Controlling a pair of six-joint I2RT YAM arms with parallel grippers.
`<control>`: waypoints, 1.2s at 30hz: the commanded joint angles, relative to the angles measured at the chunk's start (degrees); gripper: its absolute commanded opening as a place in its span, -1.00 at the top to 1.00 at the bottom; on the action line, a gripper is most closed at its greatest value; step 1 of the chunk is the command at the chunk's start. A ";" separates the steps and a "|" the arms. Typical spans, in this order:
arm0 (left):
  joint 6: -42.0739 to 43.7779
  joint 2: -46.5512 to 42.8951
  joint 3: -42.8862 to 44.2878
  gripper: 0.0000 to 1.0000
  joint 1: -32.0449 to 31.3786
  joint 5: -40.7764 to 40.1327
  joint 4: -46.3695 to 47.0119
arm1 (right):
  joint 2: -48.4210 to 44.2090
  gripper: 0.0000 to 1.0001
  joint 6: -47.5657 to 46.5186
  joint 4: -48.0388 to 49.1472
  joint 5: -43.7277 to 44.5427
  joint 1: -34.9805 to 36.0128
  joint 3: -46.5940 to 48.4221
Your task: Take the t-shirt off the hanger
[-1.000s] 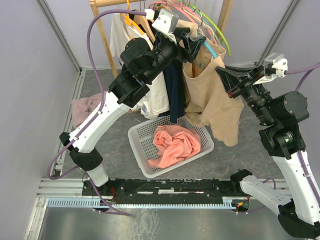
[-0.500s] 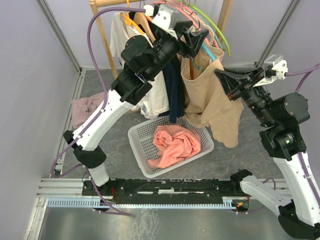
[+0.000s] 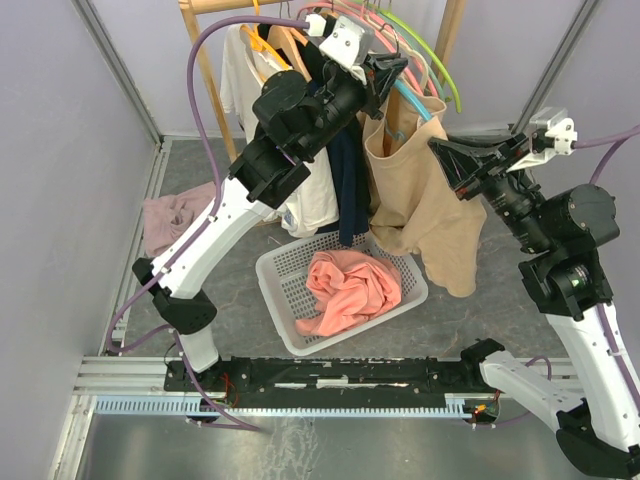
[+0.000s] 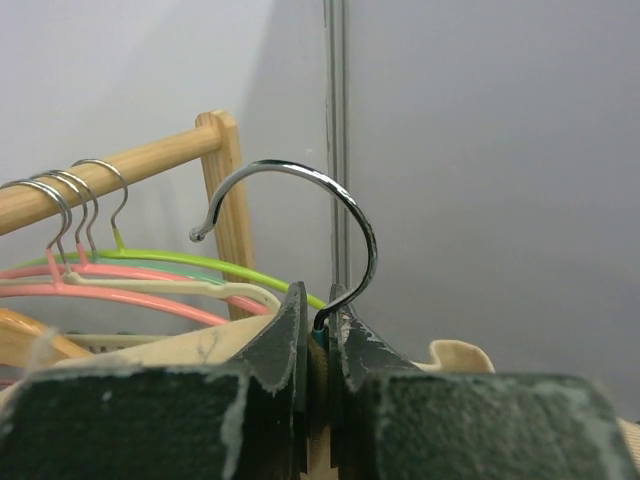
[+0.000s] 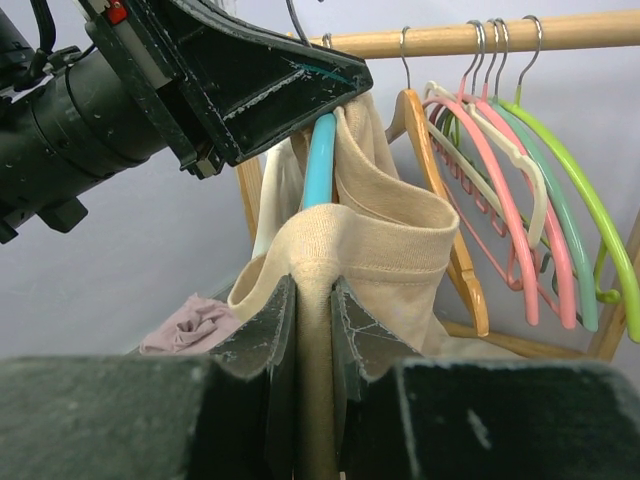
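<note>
Hanger (image 4: 368, 235) now tight in left end effector (image 4: 318, 312)

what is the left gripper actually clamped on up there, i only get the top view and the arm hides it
observer: from the left wrist view, the left gripper is shut on the neck of the metal hook, right where it rises out of the shirt
operator: ok and the right side
observer: from the right wrist view, the right gripper pinches a fold of the beige t-shirt just under its collar, beside the blue hanger arm that runs into the neck opening
</note>
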 commanded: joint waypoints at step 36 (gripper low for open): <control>4.52 -1.25 7.59 0.95 0.12 -16.43 -1.49 | -16.91 0.20 -1.46 -27.28 15.24 0.01 -9.70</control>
